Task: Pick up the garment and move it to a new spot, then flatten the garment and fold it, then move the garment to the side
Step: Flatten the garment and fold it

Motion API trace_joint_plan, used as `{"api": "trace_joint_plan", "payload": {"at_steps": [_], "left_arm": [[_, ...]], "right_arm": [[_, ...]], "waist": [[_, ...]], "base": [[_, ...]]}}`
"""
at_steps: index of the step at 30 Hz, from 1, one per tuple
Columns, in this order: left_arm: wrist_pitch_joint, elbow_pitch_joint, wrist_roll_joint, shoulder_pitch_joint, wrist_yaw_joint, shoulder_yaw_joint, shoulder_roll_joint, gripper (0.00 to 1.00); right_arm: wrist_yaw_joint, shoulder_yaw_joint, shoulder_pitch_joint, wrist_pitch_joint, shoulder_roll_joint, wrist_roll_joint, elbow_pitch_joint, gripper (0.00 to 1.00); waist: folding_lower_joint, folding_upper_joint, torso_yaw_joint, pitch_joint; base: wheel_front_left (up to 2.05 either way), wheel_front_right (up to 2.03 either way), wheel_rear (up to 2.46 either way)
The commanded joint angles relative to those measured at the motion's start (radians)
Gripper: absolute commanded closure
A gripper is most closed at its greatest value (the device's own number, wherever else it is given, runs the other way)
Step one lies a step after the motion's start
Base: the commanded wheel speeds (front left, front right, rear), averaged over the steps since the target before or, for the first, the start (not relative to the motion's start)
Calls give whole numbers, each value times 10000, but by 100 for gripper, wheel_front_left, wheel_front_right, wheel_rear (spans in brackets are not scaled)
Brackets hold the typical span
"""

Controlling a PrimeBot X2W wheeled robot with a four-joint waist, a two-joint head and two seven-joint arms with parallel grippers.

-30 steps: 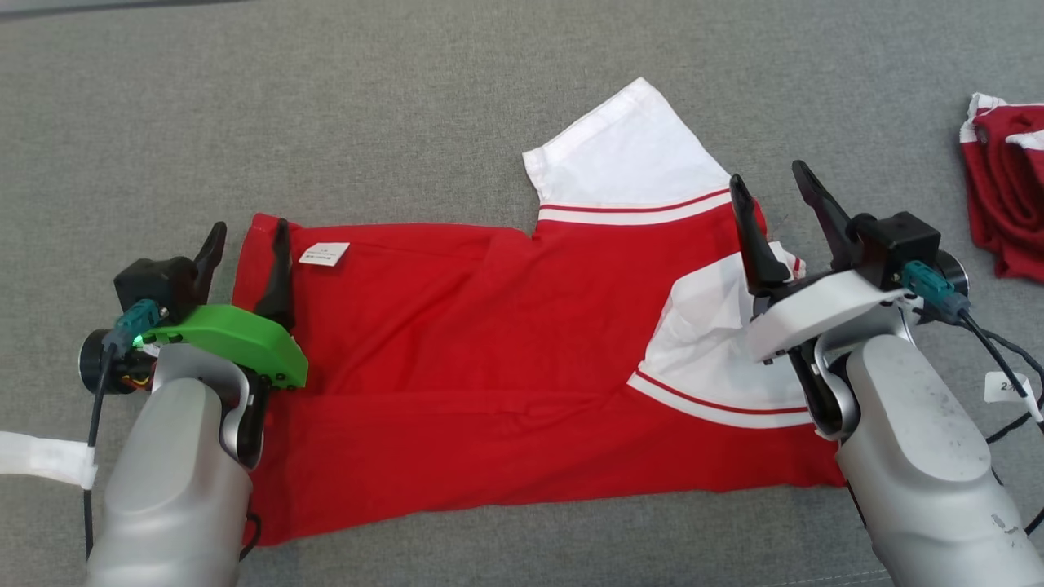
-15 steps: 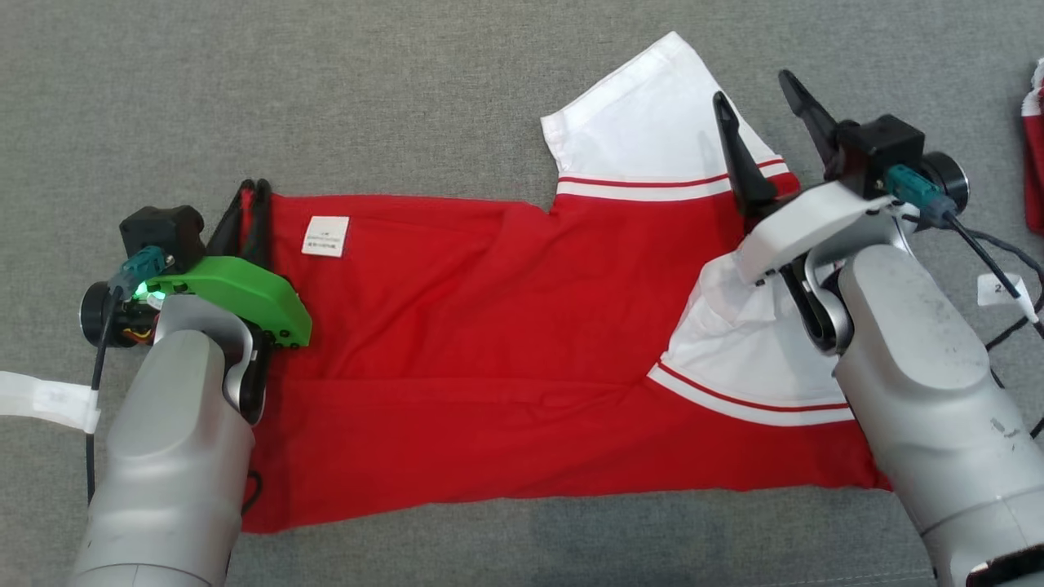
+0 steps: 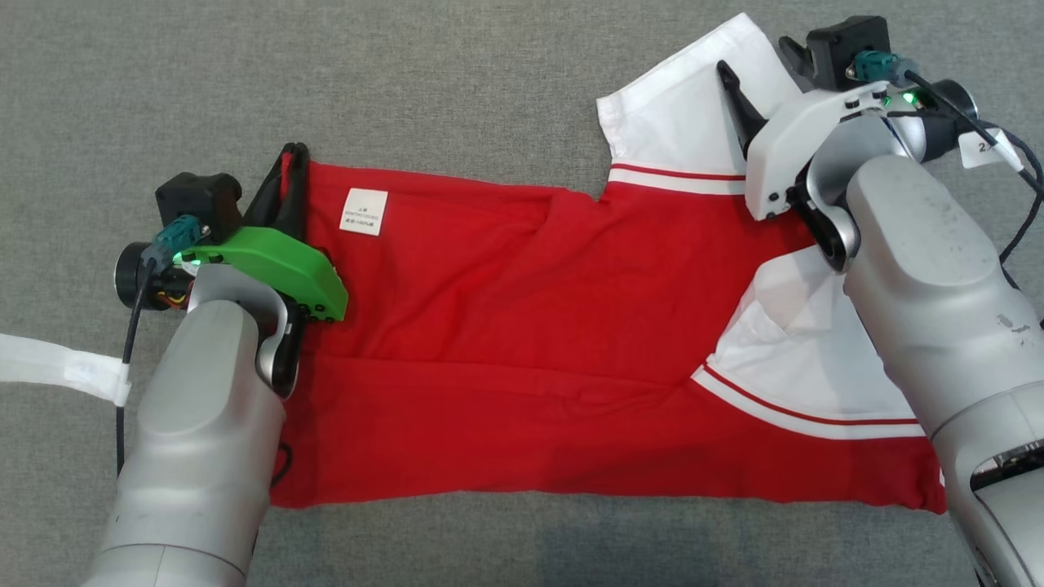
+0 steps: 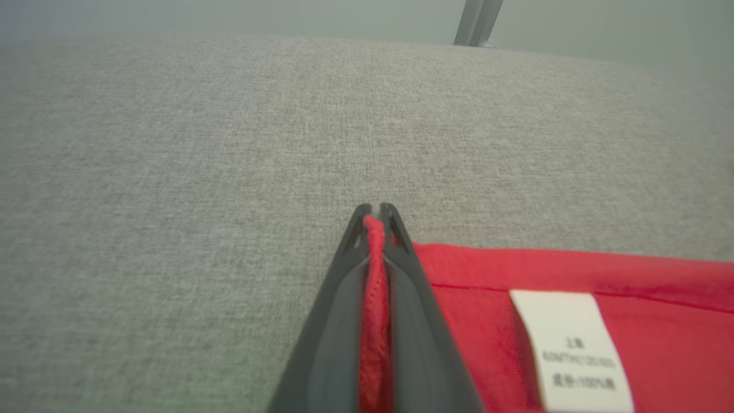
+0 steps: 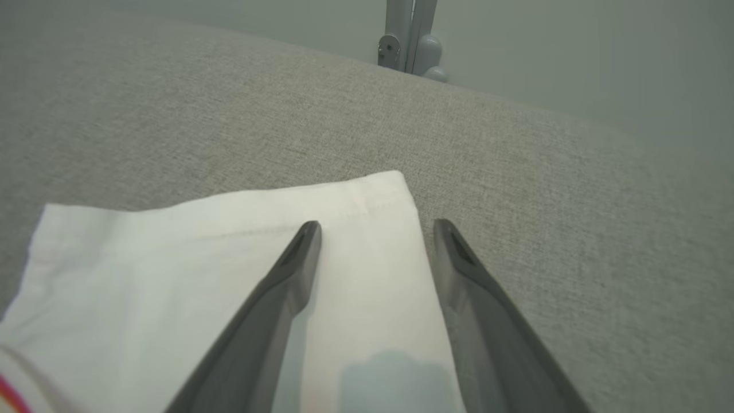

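The garment [image 3: 522, 326] is a red shirt with white, red-striped sleeves, lying folded lengthwise on the grey cloth surface. A white care label [image 3: 364, 212] sits near its left hem. My left gripper [image 3: 285, 163] is shut on the far left corner of the hem; in the left wrist view the red hem edge [image 4: 374, 269] is pinched between the two fingers of that gripper [image 4: 373, 209]. My right gripper [image 3: 754, 57] is open over the far white sleeve [image 3: 677, 114]. In the right wrist view its fingers [image 5: 375, 229] straddle the sleeve's corner [image 5: 373, 195].
The grey fabric surface [image 3: 245, 81] extends on all sides. A white strap [image 3: 49, 367] lies at the left edge beside my left arm. Dark cables with a white tag [image 3: 983, 147] hang off my right wrist. A metal post [image 5: 410, 34] stands beyond the far edge.
My left gripper has closed on the garment's left hem corner. My right gripper has moved forward from the collar area over the far white sleeve, still open. The head camera has shifted.
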Motion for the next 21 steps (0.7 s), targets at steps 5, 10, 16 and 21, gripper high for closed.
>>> {"api": "trace_joint_plan", "payload": {"at_steps": [5, 10, 16, 21], "left_arm": [[18, -121, -208, -294, 19, -235, -106, 100], [21, -76, -359, -365, 19, -472, -152, 100], [11, -496, -428, -265, 19, -451, -44, 100], [12, -1008, -450, 371, 19, -361, 72, 100]], "right_arm": [[-9, 9, -799, 203, -8, -363, 917, 0], [-11, 99, -1122, 233, 15, -463, 1560, 100], [-14, -219, -1413, -714, -29, -593, 1793, 100], [-14, -632, -934, -1904, 176, -524, 1932, 100]], "waist": [[0, 26, 350, 376], [0, 26, 386, 410], [0, 26, 314, 183], [0, 26, 101, -625]], "base": [[0, 0, 0], [0, 0, 0], [0, 0, 0], [0, 0, 0]]}}
